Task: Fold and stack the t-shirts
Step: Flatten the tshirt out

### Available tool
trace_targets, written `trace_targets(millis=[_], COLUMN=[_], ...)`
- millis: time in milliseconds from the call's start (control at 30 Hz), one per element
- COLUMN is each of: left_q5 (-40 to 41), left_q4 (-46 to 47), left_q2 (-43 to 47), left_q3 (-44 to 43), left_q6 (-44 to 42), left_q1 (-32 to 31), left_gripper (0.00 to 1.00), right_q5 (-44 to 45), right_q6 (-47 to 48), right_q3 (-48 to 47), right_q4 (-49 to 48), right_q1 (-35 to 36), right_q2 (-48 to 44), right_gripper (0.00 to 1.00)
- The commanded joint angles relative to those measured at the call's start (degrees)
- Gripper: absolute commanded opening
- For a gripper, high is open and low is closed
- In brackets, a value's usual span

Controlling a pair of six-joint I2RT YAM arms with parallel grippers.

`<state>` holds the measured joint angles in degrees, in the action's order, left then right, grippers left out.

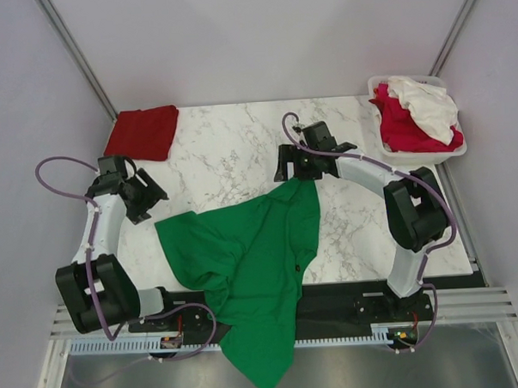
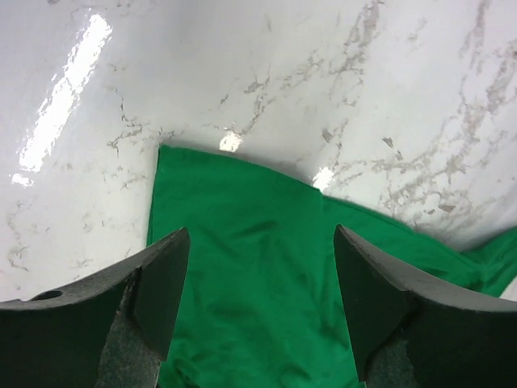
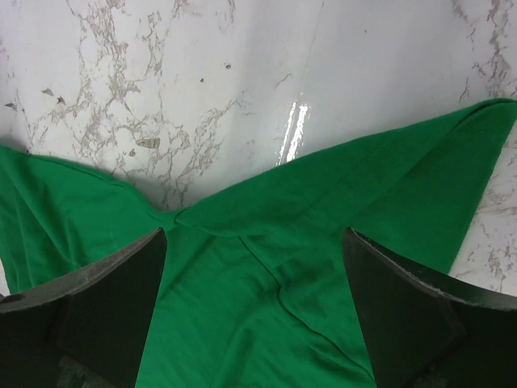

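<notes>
A bright green t-shirt [image 1: 244,255] lies crumpled across the middle of the marble table, and its lower part hangs over the near edge. My left gripper [image 1: 153,201] hovers open over the shirt's left corner [image 2: 242,267], with flat green cloth showing between the fingers [image 2: 166,283]. At the shirt's far tip, my right gripper [image 1: 294,173] is also open, wide above creased green cloth [image 3: 258,267]. Neither gripper holds anything. A dark red t-shirt [image 1: 142,132] lies folded at the back left corner.
At the back right stands a white plastic basket [image 1: 381,85] holding a crimson-pink shirt [image 1: 404,129] and a white shirt [image 1: 429,106]. Bare marble [image 1: 231,148] stretches between the red shirt and the right arm. Grey walls close in the table on the left, back and right.
</notes>
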<state>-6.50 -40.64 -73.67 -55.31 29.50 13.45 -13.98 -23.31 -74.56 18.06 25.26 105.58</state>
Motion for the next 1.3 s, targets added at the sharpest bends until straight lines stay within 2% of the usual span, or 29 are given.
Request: trace_targets(millis=[0, 200, 533, 733, 833, 967, 1067, 1100, 1133, 1267], left_q5=[2.89, 6.33, 11.33, 11.6, 13.18, 14.67, 14.59, 14.33, 13.37, 11.43], left_q4=[4.43, 4.78, 6.1, 8.03, 9.26, 9.79, 10.23, 10.15, 10.14, 10.06], left_q2=[-4.37, -11.3, -15.01, -20.11, -20.64, -21.34, -21.34, -21.25, -20.91, -16.6], left_q3=[0.55, -0.59, 2.93, 2.83, 3.19, 1.88, -0.14, -0.85, -1.9, -1.91], left_q6=[-0.94, -0.58, 2.32, 4.78, 5.83, 6.1, 5.31, 4.96, 4.26, 3.38], left_q1=[0.78, 1.31, 0.35, -0.53, -1.5, -1.5, -1.41, -1.5, -1.41, -1.5], left_gripper=[0.76, 0.75, 0.73, 0.67, 0.6, 0.46, 0.29, 0.12, 0.05, 0.02], right_q5=[-1.84, -2.37, -4.74, -5.8, -5.97, -6.32, -6.24, -6.24, -6.32, -5.54], right_q6=[-0.07, 1.07, 1.69, 2.04, 1.78, 1.78, 1.86, 1.78, 1.6, 0.55], right_q3=[1.7, 5.13, 9.61, 11.63, 12.95, 13.57, 13.74, 13.74, 13.74, 11.65], right_q4=[-4.79, -5.67, -7.42, -8.48, -9.36, -9.8, -10.07, -10.33, -10.42, -10.16], right_q1=[-0.47, -1.52, -6.0, -8.72, -9.52, -9.7, -9.96, -10.14, -10.4, -11.1], right_q2=[-3.89, -6.17, -7.23, -7.41, -7.76, -7.23, -6.71, -6.62, -6.35, -4.25], right_gripper=[0.98, 0.98, 0.98, 0.98, 0.98, 0.98, 0.98, 0.98, 0.98, 0.95])
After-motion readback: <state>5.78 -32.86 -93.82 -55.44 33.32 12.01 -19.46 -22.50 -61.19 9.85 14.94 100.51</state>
